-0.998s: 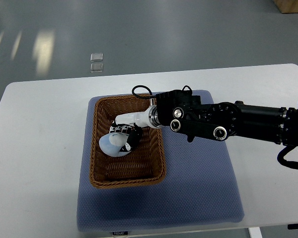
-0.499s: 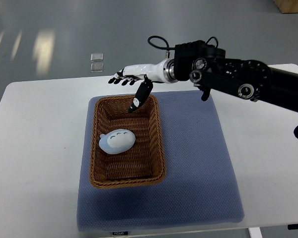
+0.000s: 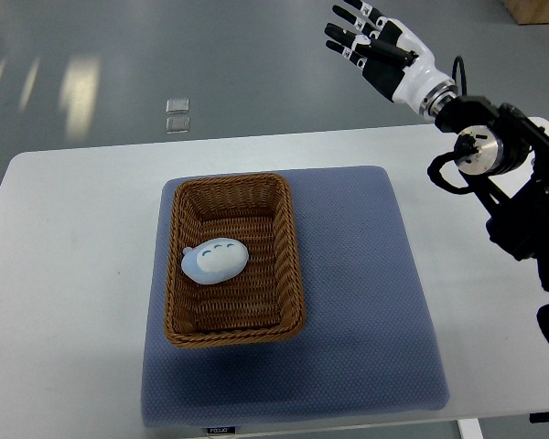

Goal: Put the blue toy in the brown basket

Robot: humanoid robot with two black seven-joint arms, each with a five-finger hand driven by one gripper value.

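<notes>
The blue toy (image 3: 215, 261), a pale blue rounded plush, lies inside the brown wicker basket (image 3: 290, 240) near its left wall. My right hand (image 3: 371, 41) is raised high at the upper right, beyond the table's far edge, fingers spread and empty. Its black arm (image 3: 508, 178) comes in from the right edge. The left arm is out of view.
The basket stands on a blue-grey mat (image 3: 366, 302) on a white table (image 3: 64, 274). Grey floor lies beyond the table, with a small clear object (image 3: 177, 115) on it and a cardboard box corner (image 3: 535, 9) at the top right.
My right hand let go of the toy in the basket, then lifted out and swung up and to the right, away from the basket. The toy now lies free.
</notes>
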